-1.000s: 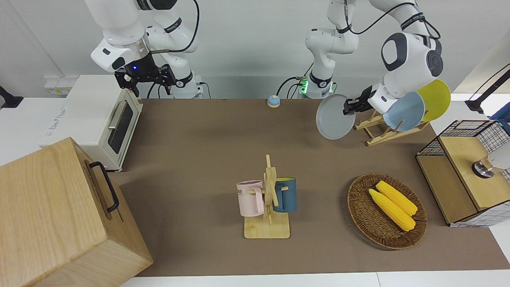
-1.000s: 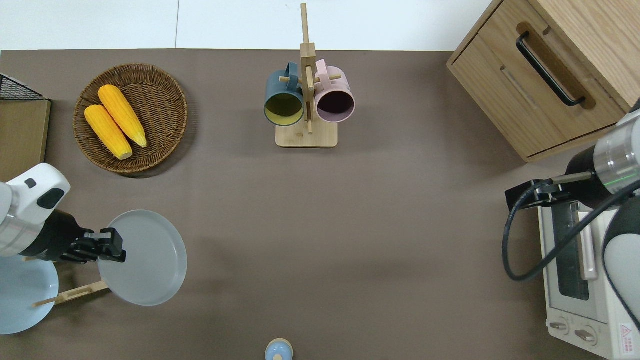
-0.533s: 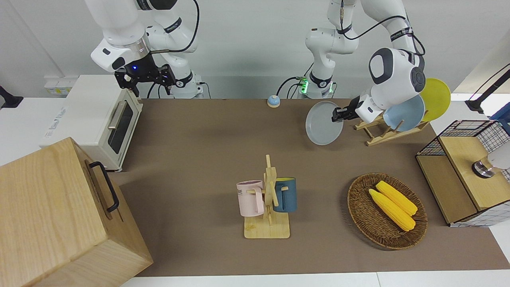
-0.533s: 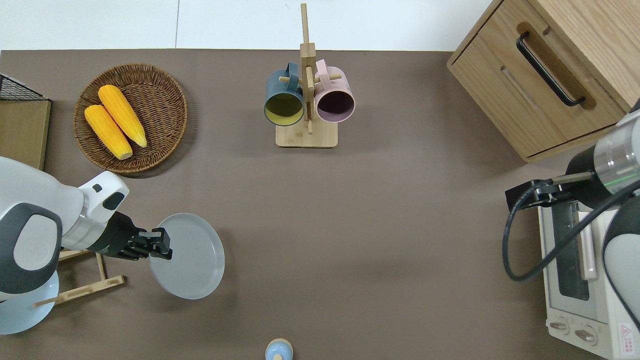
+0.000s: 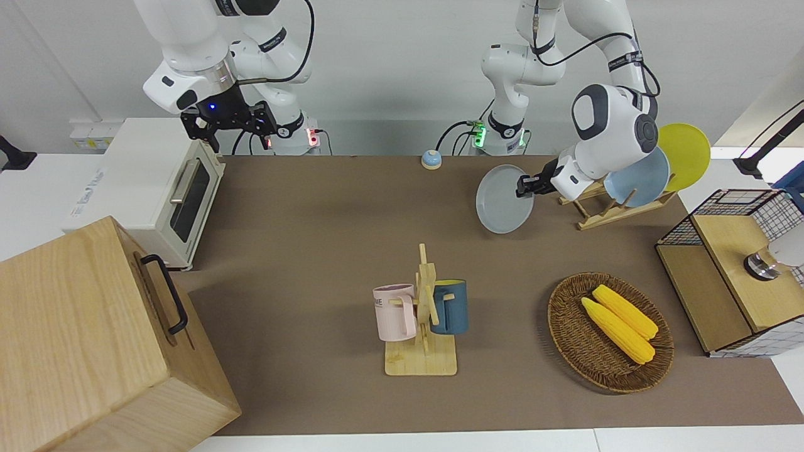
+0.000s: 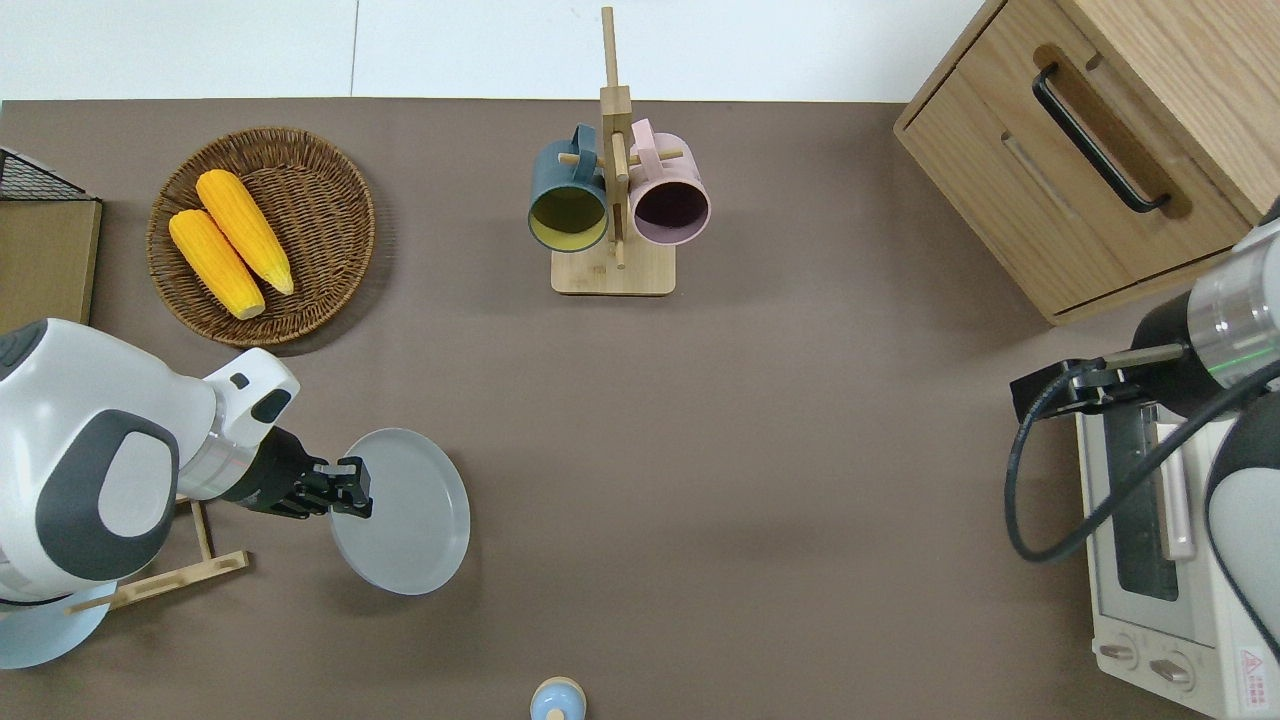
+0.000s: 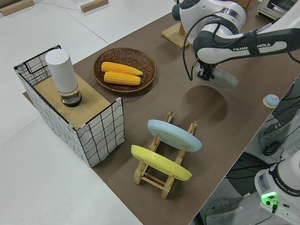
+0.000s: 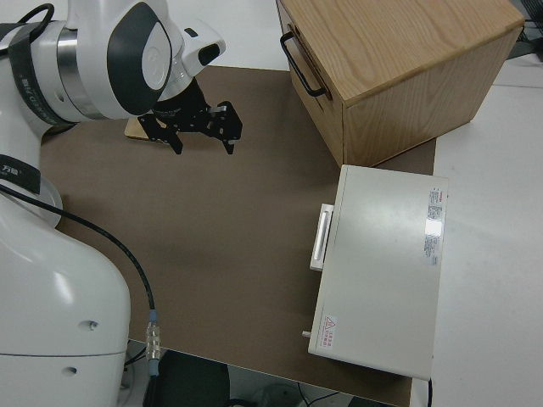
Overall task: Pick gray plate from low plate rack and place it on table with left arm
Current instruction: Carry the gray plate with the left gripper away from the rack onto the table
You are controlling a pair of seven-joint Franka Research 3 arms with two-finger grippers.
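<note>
My left gripper [image 5: 525, 186] is shut on the rim of the gray plate [image 5: 499, 202], a round pale gray plate. It holds the plate tilted in the air over the brown table [image 5: 314, 220], clear of the low plate rack [image 5: 606, 210]. In the overhead view the gripper [image 6: 350, 488] and plate [image 6: 410, 515] are over bare mat beside the rack [image 6: 160, 580], toward the table's middle. The left side view shows the plate [image 7: 224, 79] a little above its shadow. The right arm is parked, and its gripper [image 5: 229, 125] is open.
A light-blue plate [image 5: 641, 179] and a yellow plate [image 5: 688, 150] stand in the rack. A mug stand [image 5: 424, 314] holds two mugs. A wicker basket [image 5: 565, 326] holds two corn cobs. There are also a wire crate [image 5: 728, 270], a toaster oven [image 5: 157, 188], a wooden drawer box [image 5: 94, 339] and a small blue bell [image 5: 431, 159].
My left gripper has carried the gray plate away from the rack toward the table's middle, and lower. The right arm has not moved.
</note>
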